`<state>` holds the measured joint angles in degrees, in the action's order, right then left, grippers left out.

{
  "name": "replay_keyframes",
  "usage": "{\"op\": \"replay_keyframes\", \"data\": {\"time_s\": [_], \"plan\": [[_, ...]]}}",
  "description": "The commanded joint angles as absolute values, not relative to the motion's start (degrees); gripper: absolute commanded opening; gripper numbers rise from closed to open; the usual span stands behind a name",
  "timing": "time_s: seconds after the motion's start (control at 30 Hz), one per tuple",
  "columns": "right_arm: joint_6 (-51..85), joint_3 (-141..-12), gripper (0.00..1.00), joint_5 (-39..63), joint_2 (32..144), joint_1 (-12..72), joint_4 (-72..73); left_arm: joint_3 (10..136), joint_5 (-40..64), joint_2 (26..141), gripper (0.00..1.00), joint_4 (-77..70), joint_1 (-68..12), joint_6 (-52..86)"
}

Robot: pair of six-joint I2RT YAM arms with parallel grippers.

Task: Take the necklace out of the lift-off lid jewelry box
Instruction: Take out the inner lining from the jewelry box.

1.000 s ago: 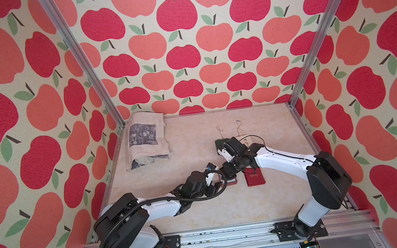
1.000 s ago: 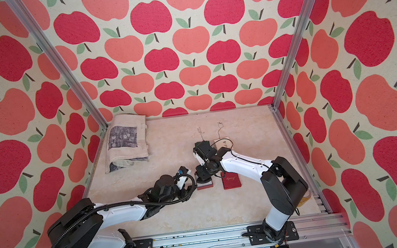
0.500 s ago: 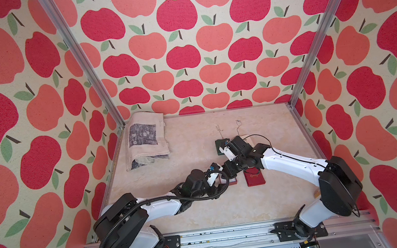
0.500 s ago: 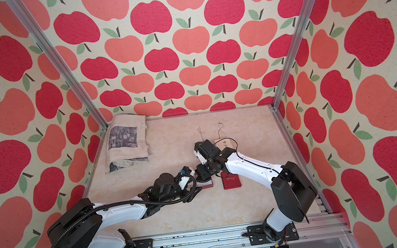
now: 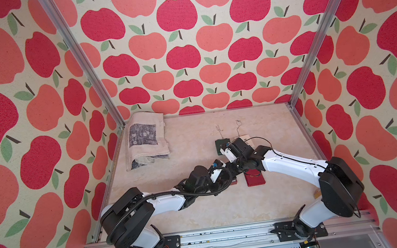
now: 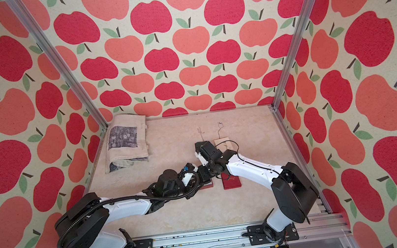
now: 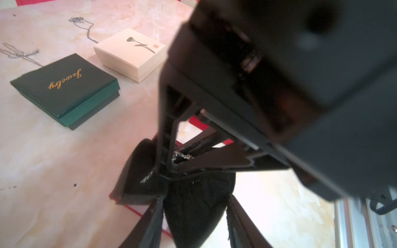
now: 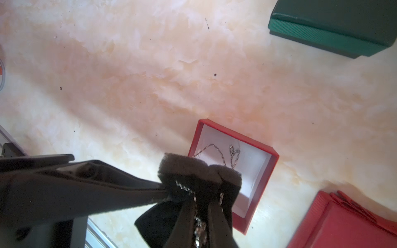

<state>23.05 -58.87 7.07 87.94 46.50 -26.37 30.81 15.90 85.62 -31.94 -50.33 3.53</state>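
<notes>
Nearest the front edge of the table [image 5: 228,211] we see only the two arm bases. Both arms reach in to the middle, where the red box [image 8: 236,137] sits open. Its lid [image 8: 343,225] lies just beside it, toward the right edge.

We judge the step as mid-extraction: the lid is off and the black pad [image 8: 182,167] is lifted out, tilted above the box. The right gripper [image 8: 205,193] is pinched on the pad, with chain running between its fingers. The necklace [image 8: 233,151] is only half out: one loop lies on the white floor of the box, and the rest drapes over the pad.

The left gripper [image 7: 193,199] comes in from the other side, its jaws part-way apart with the pad's edge between them. We cannot tell whether they press it.

Next move, as we read it: raise the pad and chain together, straight up, until the trailing loop clears the box walls. The chain is thin and slack, so it could snag on the rim or slide off the pad. We think the left needs a firm hold on the chain or pad first.

Further back are a green box [image 7: 64,85] and a cream box [image 7: 131,53], both closed and near each other. Beyond each lies a loose chain [image 7: 19,52], [image 7: 86,28]. A folded cloth [image 5: 146,138] lies in the far left corner.
</notes>
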Motion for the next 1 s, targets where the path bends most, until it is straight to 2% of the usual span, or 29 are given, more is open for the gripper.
{"op": "replay_keyframes", "data": {"time_s": [0.0, 0.1, 0.23, 0.33, 0.6, 0.97], "plan": [[24.3, -58.3, 0.14, 10.0, 85.6, 47.2, -24.7, 32.5, 15.7, 86.3, 0.36, -31.8, -50.2, 3.5], [24.6, -58.4, 0.14, 10.5, 85.4, 47.1, -24.7, 32.4, 15.5, 85.9, 0.27, -31.4, -50.2, 3.2], [25.1, -58.1, 0.17, 11.1, 85.3, 47.1, -24.9, 31.8, 14.2, 85.0, 0.10, -31.3, -50.2, 3.2], [25.7, -57.4, 0.19, 11.3, 85.2, 47.1, -25.0, 31.6, 13.1, 84.3, 0.01, -31.3, -50.2, 2.9], [25.9, -56.0, 0.29, 11.0, 83.0, 47.1, -26.3, 31.0, 11.9, 84.3, 0.00, -30.8, -50.2, 2.7], [25.2, -55.6, 0.29, 12.1, 83.8, 47.0, -27.7, 30.9, 10.0, 84.1, 0.00, -30.5, -51.3, 1.8]]}}
